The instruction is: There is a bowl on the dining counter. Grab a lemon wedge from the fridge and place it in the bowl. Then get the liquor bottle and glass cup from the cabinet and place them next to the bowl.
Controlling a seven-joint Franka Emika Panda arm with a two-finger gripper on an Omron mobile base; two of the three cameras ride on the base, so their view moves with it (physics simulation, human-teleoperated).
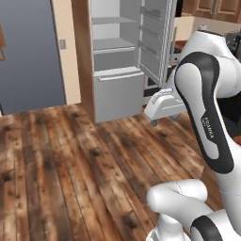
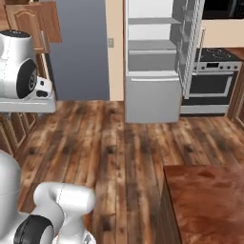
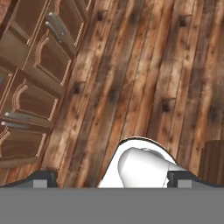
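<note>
In the left base view, one tall grey fridge [image 1: 120, 61] stands across the wooden plank floor [image 1: 70, 160], set in a brown wooden surround. Its upper door [image 1: 157, 40] is swung open to the right, baring a pale interior with two flat shelves and a closed drawer front below them; the door's inner side carries several rack rails. No lemon wedge can be made out on the shelves from here. A large blue-grey wall panel [image 1: 28, 52] fills the left, and the white arm with dark joints [image 1: 207, 94] rises on the right, well short of the fridge.

In the right base view, the same fridge [image 2: 152, 62] sits centre, door [image 2: 188, 43] open, shelves bare as far as can be told. To its right is one steel oven range with a dark glass front [image 2: 209, 81]. One reddish-brown wooden counter top [image 2: 205, 200] fills the lower right corner; the part seen carries nothing. Brown wooden cabinets [image 2: 31, 24] hang at upper left, behind the arm's white elbow.

In the hand view, the two-finger gripper [image 3: 113, 179] points down at the plank floor, its two dark fingertips [image 3: 41, 180] set wide apart at either side with nothing between them. Brown panelled cabinet doors and drawers with metal bar handles [image 3: 33, 83] run along the left; four handles can be counted.
</note>
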